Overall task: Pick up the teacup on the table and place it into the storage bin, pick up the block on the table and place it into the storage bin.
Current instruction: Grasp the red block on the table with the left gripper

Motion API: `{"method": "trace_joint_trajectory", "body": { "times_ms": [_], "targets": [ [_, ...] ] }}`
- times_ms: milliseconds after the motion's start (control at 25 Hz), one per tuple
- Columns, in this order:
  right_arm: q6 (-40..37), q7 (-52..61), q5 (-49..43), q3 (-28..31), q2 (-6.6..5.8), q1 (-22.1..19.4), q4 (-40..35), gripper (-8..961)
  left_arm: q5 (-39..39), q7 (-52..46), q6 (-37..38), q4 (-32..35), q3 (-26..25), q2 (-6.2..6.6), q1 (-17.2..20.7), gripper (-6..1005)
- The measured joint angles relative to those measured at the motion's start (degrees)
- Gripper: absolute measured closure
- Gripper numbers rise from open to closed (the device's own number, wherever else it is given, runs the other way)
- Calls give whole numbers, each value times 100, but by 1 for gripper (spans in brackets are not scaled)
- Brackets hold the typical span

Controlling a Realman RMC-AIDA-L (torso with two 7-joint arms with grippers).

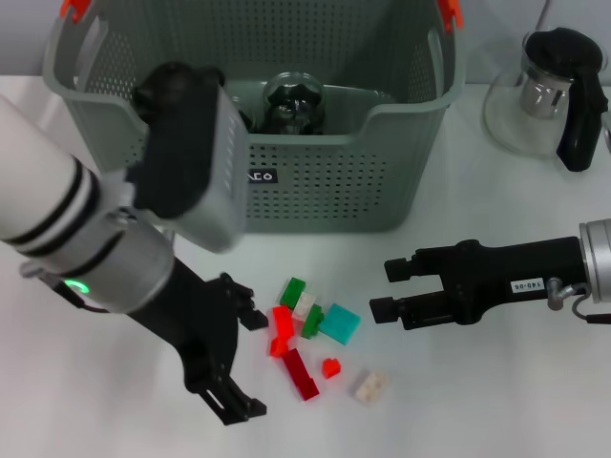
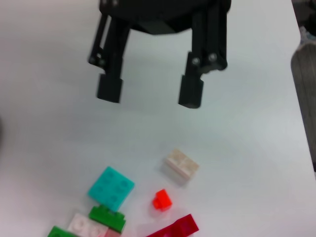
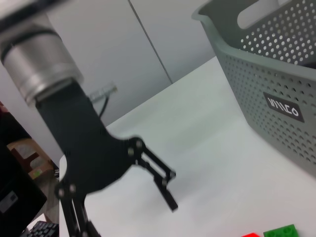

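Observation:
The grey-green storage bin (image 1: 344,181) stands at the back of the table, and a clear glass teacup (image 1: 294,99) sits inside it. In front of the bin lies a small heap of blocks: a teal block (image 1: 339,322), a green block (image 1: 292,291), a long red block (image 1: 299,370) and a beige block (image 1: 369,385). My left gripper (image 1: 246,363) hovers just left of the heap, open and empty. From the right, my right gripper (image 1: 387,287) points at the teal block, also open and empty. The left wrist view shows the right gripper (image 2: 149,96) beyond the beige block (image 2: 181,164).
A glass teapot (image 1: 549,95) with a black handle stands at the back right, beside the bin. In the right wrist view the bin's labelled wall (image 3: 266,74) rises close by, with the left gripper to the left of it. White tabletop surrounds the blocks.

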Motion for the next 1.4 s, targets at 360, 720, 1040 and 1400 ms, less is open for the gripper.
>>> {"method": "trace_joint_trajectory", "body": {
  "times_ms": [360, 720, 1040, 1400],
  "targets": [
    [-1, -2, 1, -1, -25, -11, -2, 130, 13, -32, -326, -413, 363, 2, -162, 34],
    [2, -5, 10, 4, -61, 4, -3, 130, 321, -402, -1033, -888, 691, 13, -361, 34],
    [22, 3, 11, 29, -61, 5, -4, 130, 590, -740, -1514, -994, 816, 6, -372, 34],
    [22, 0, 8, 77, -66, -18, -3, 130, 678, -1944, -1787, -965, 857, 27, -458, 33]
  ]
}}
